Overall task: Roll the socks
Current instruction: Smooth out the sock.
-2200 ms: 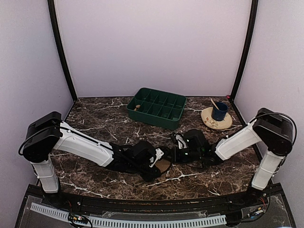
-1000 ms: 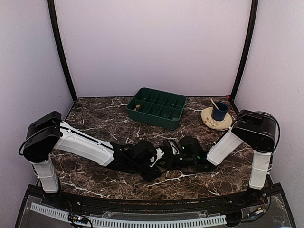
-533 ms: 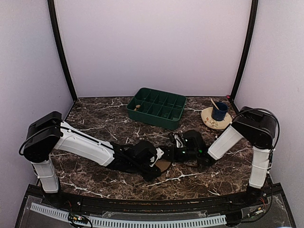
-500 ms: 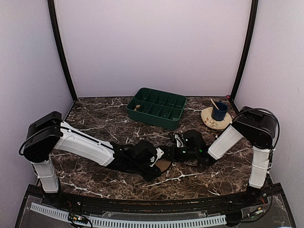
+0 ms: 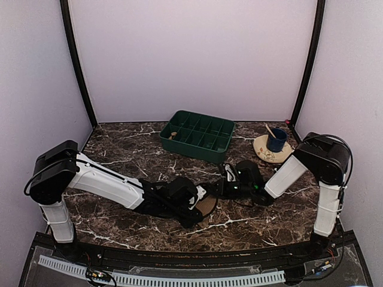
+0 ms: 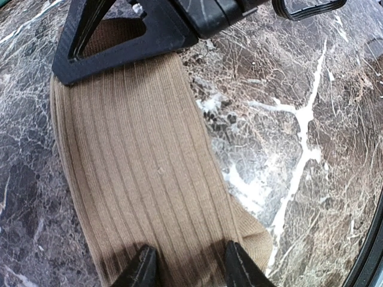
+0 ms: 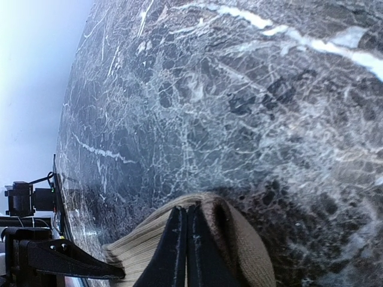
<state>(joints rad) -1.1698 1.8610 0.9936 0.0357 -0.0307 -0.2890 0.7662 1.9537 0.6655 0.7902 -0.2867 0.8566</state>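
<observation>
Tan sock (image 6: 143, 173): plain tan-brown, fine lengthwise ribs, more than one visible layer, lying flat and stretched out on the desk (image 6: 299, 119), front-middle area between the two arms. Near end is flat, with both tips of the left pincer (image 6: 190, 270) resting on it, set apart, one either side of its midline. Far end is curled up off the desk into a small hump, fabric pinched in the closed right pincer (image 7: 184, 239).

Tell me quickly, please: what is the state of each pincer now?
Left pincer: open, its fingertips resting on the tan sock.
Right pincer: closed, pinching the other end of the tan sock.
</observation>
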